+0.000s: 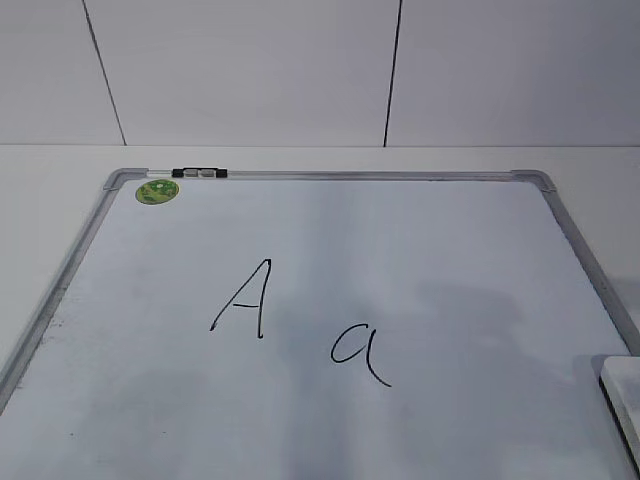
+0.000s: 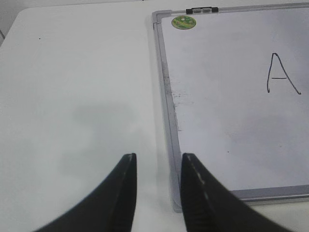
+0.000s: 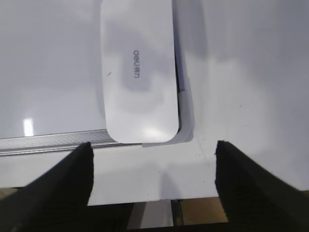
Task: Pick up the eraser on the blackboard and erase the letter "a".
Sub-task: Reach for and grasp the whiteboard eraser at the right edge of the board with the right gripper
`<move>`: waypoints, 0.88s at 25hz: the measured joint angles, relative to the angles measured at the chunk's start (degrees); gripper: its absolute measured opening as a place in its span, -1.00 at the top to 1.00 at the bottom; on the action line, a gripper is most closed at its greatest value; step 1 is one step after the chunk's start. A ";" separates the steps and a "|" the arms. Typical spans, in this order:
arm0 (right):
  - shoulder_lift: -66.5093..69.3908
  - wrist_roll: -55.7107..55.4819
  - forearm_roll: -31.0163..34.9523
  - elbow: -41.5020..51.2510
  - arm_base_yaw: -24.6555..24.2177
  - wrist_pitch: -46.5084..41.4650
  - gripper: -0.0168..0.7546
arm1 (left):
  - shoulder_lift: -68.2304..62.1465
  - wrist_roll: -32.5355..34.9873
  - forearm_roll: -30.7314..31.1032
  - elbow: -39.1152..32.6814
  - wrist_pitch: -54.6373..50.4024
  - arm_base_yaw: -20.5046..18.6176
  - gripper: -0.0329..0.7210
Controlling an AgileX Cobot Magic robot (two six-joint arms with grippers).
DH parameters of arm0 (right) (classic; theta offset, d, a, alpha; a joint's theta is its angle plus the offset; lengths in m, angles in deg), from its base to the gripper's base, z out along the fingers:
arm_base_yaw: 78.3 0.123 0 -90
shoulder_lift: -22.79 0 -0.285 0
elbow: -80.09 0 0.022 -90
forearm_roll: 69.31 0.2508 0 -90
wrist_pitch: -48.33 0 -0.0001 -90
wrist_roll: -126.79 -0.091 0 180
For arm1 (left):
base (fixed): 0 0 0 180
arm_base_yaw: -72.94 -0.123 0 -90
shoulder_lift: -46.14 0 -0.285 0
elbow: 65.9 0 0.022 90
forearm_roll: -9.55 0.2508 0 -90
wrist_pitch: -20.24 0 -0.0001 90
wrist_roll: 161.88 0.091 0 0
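The blackboard [image 1: 420, 230] is a white board with a grey frame, lying flat. The letter "a" [image 1: 358, 350] is written in black near its middle, right of a capital "A" [image 1: 243, 298]. The eraser [image 3: 137, 72], a white rounded block with grey lettering, lies on the board's near right corner; its edge shows in the exterior view [image 1: 625, 400]. My right gripper [image 3: 153, 150] is open wide and empty, just short of the eraser over the table's front edge. My left gripper [image 2: 158, 162] is open and empty, over the board's near left corner [image 2: 175, 193].
A round green sticker [image 1: 157, 191] and a black clip [image 1: 199, 173] sit at the board's far left corner. White table [image 2: 77, 87] lies left of the board. The table's front edge and floor show below the right gripper [image 3: 203, 210]. A white wall stands behind.
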 joint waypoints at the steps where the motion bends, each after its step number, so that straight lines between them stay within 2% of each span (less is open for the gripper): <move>1: 1.58 0.67 0.42 0.00 0.00 0.00 -0.73 | 0.00 0.00 0.00 0.00 0.00 0.00 0.29; 10: 10.13 5.02 3.49 -2.88 0.00 0.34 -0.80 | 0.00 0.00 0.00 0.00 0.00 0.00 0.29; 22: 20.41 8.05 3.03 -6.70 0.00 0.77 -0.79 | 0.00 0.00 0.00 0.00 0.00 0.00 0.29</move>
